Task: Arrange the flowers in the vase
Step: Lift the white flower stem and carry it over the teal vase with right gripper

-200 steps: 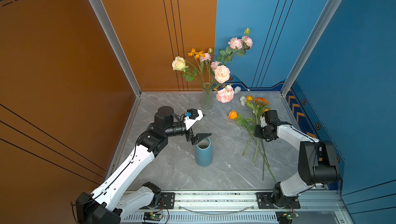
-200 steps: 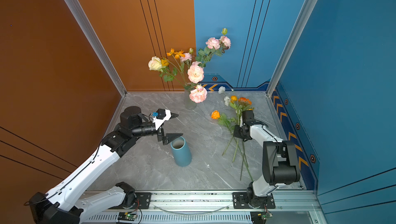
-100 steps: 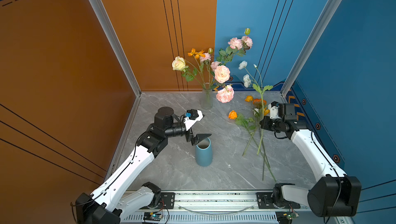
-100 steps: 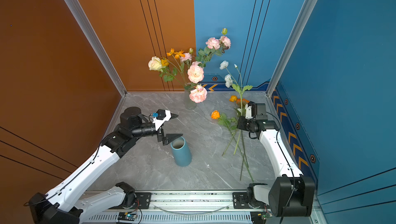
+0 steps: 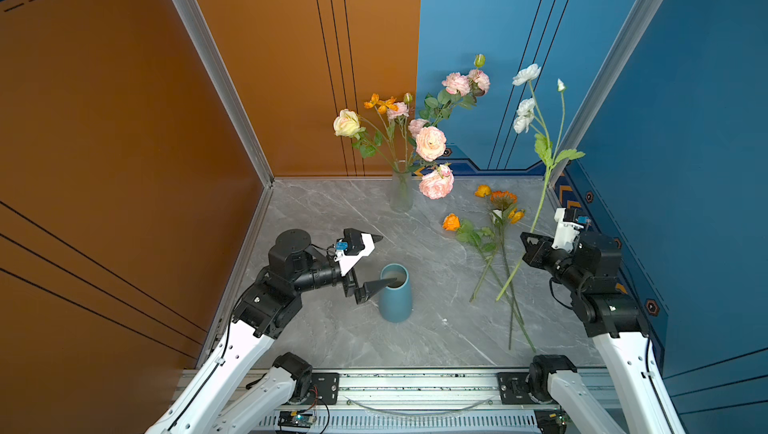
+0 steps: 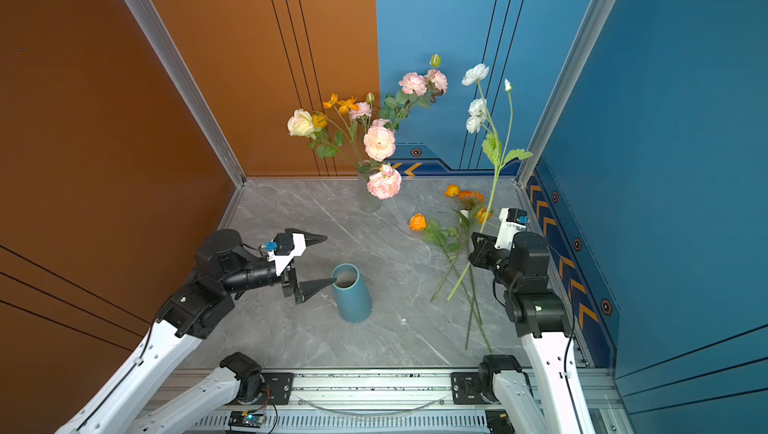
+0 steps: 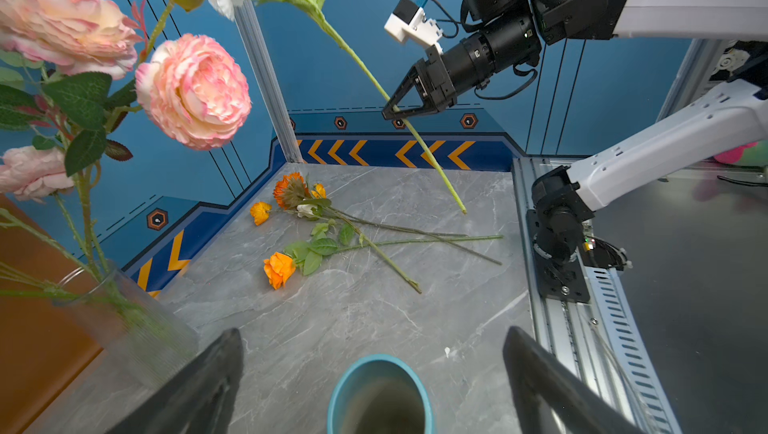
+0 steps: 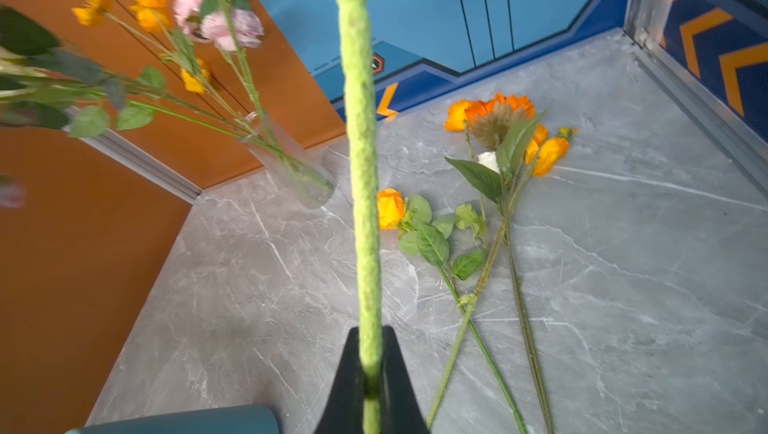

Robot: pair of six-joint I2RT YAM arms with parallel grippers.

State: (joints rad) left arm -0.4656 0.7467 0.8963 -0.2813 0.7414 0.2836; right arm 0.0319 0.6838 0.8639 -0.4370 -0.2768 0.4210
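Risen off the bench (image 5: 332, 220), the white flower (image 5: 524, 112) is clamped in my right jaws; left jaws gape. Next: stem into blue vase (image 5: 395, 299).

Tally — vases, flowers, arms
Two vases: one teal tapered ceramic vase (image 5: 395, 299), one clear ribbed glass vase (image 5: 401, 195); three orange-bloomed green stems (image 5: 503, 199) lying loose; one white-bloomed stem (image 8: 361, 162) aloft — stems in the glass vase too crowded to count; two white-and-black robot arms (image 5: 224, 365) (image 5: 619, 361).
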